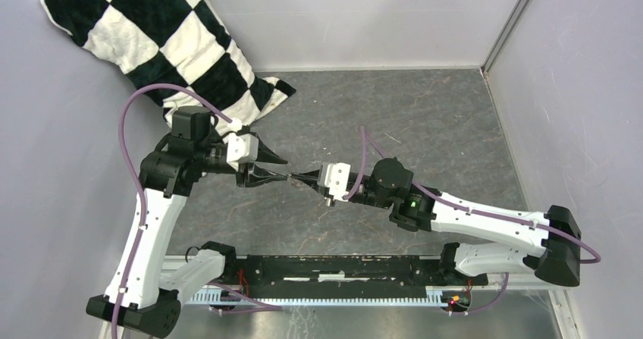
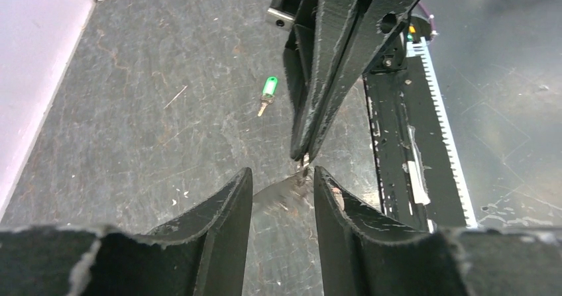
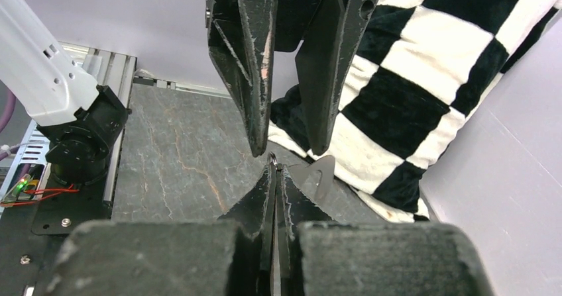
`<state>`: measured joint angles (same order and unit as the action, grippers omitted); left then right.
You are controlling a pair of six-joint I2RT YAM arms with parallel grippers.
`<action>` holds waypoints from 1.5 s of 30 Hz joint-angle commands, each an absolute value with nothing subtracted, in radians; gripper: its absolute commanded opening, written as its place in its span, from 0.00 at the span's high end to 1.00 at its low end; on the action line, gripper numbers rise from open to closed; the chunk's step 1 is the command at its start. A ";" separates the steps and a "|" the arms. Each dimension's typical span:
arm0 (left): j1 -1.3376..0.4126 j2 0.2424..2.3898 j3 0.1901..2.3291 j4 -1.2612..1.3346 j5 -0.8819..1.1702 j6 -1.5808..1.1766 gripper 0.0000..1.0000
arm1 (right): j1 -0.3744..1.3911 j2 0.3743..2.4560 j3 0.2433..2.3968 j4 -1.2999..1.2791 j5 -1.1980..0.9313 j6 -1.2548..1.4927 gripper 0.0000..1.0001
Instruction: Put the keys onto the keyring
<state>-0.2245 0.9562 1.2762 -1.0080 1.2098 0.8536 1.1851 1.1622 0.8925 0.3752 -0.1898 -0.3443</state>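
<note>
1. seen from above, two white and black robot arms reach in from six o'clock and meet tip to tip just left of the middle of a dark grey stone-patterned table (image 1: 425,127); a black and white chequered plush pillow (image 1: 152,36) leans in the corner at ten o'clock
2. the right gripper (image 3: 273,171) has its black fingers pressed together on a sliver of metal; a tiny wire loop pokes past the tips and a flat piece of the thin silvery-grey metal keyring (image 3: 318,177) shows at its three o'clock side, so it looks clamped on the keyring, held above the table
3. the left gripper (image 2: 281,173) faces it with fingers apart, straddling the right gripper's tip; nothing looks pinched between them
4. the small dark metal key with a bright green plastic head (image 2: 268,91) lies flat on the table, untouched, between eleven and twelve o'clock from the left gripper's tips in its wrist view, well apart from both grippers; i cannot pick it out from above
5. handling, as a judgement: the key is light, stiff and thin, likely to skid on the hard table; its green head looks the thickest part and the best place to pinch; the keyring is stiff, smooth metal, apt to swivel in a grip
6. count: one green-headed key, one keyring, two grippers, one pillow
</note>
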 commanded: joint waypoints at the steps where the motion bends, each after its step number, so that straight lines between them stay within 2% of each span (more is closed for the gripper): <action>1: -0.260 0.961 1.336 -1.106 1.216 0.921 0.54 | 1.208 1.167 0.960 0.419 -0.158 -0.387 1.00; 5: -0.281 0.976 1.361 -1.275 1.172 1.103 0.54 | 1.216 1.176 0.971 0.405 -0.136 -0.405 0.99; 8: -0.285 0.986 1.367 -1.308 1.145 1.164 0.56 | 1.220 1.182 0.977 0.402 -0.139 -0.410 1.00; 13: -0.286 0.976 1.351 -1.236 1.122 1.146 0.70 | 1.232 1.193 0.992 0.385 -0.134 -0.421 1.00; 18: -0.285 0.925 1.294 -1.053 1.105 0.996 0.86 | 1.244 1.200 1.003 0.371 -0.135 -0.428 0.99; 20: -0.285 0.908 1.279 -1.036 1.107 1.006 0.97 | 1.246 1.202 1.005 0.366 -0.128 -0.430 1.00; 22: -0.285 0.889 1.260 -1.035 1.105 1.034 0.98 | 1.246 1.201 1.006 0.357 -0.104 -0.421 0.98; 23: -0.286 0.878 1.251 -1.035 1.103 1.052 0.98 | 1.245 1.197 1.007 0.350 -0.094 -0.418 0.93; 26: -0.285 0.830 1.210 -1.038 1.111 1.182 0.98 | 1.246 1.159 0.987 0.336 -0.041 -0.409 0.59; 28: -0.285 0.794 1.179 -1.037 1.123 1.264 0.98 | 1.244 1.118 0.951 0.337 -0.017 -0.427 0.46; 31: -0.285 0.761 1.153 -1.000 1.153 1.274 0.98 | 1.238 1.062 0.906 0.338 -0.006 -0.429 0.38; 34: -0.285 0.746 1.151 -0.938 1.189 1.241 0.98 | 1.228 1.026 0.881 0.329 -0.023 -0.409 0.39; 37: -0.285 0.724 1.153 -0.890 1.231 1.200 0.98 | 1.221 0.998 0.847 0.344 -0.056 -0.389 0.44; 45: -0.285 0.706 1.171 -0.884 1.296 1.261 0.98 | 1.215 0.998 0.836 0.407 -0.183 -0.376 0.53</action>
<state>-0.2829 0.7101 1.1488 -0.9344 1.2156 1.2003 1.2167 0.9985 0.8333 0.3325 -0.1120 -0.3859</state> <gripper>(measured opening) 0.040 0.485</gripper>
